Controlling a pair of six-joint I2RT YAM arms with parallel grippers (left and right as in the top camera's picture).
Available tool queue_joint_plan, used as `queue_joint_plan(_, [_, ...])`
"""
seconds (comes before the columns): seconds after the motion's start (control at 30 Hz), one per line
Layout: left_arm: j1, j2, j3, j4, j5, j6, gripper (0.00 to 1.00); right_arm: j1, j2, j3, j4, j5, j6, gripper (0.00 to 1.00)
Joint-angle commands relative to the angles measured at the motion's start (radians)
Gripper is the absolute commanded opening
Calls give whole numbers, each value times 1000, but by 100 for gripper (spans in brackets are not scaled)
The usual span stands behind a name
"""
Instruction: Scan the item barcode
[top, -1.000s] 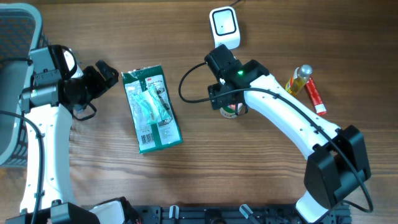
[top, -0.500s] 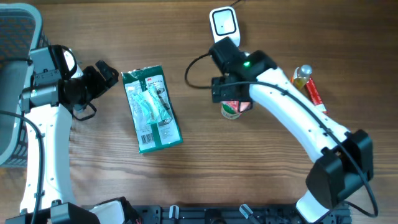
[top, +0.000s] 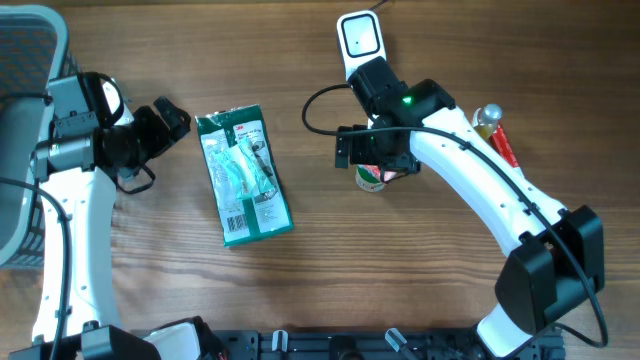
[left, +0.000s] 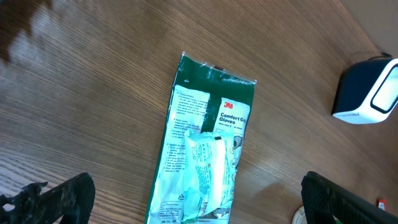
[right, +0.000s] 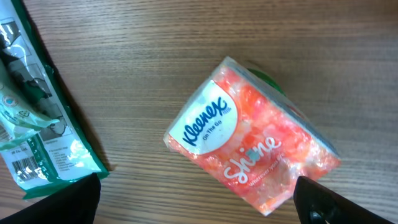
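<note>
Brown wood makes up the desk (top: 300, 290), and all the things lie on it. Both arms reach over it. The right tool (top: 372, 160) hangs right above the Kleenex tissue pack (right: 249, 155), with its fingers wide apart and holding nothing. The left tool (top: 155, 145) sits beside the green glove packet (top: 243, 178), and its fingers are wide apart and empty too.

I think the tissue pack is the thing to scan. It lies flat on a round can, turned a bit, near the white scanner (top: 360, 40). No barcode shows on its top, so the stripes are likely underneath or on a side. That is the first trouble. If the tool lifts it and shows the wrong face, the scanner will read nothing.

The pack looks soft and shiny. If the fingers close on a corner, it may slip out or spin. If they squeeze hard, it may crumple and bend the stripes.

The scanner stands close to the arm. A quick lift could bump it and turn it away.

The yellow bottle (top: 482, 125) and the red tube (top: 507, 152) sit right by the arm. A wide swing could knock them away.

The glove packet shows its own small barcode (right: 25, 165). If that passes the scanner, the wrong thing gets read.
</note>
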Motion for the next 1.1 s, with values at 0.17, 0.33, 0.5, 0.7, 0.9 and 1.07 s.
queue_joint_plan(0.17, [-2, -5, 8, 3, -5, 20, 100, -40, -23, 37, 7, 84, -268, 100])
queue_joint_plan(0.33, [-2, -5, 8, 3, -5, 20, 100, -79, -22, -42, 52, 51, -315, 100])
queue_joint_plan(0.5, [-2, -5, 8, 3, -5, 20, 100, -74, -22, -43, 48, -78, -292, 100])
queue_joint_plan(0.7, [-2, -5, 8, 3, -5, 20, 100, -74, -22, -43, 10, -165, -229, 100])
queue_joint_plan(0.9, [-2, -5, 8, 3, -5, 20, 100, -63, -23, -43, 66, -63, -140, 100])
queue_joint_plan(1.07, [-2, -5, 8, 3, -5, 20, 100, 39, -23, -43, 58, 198, -9, 100])
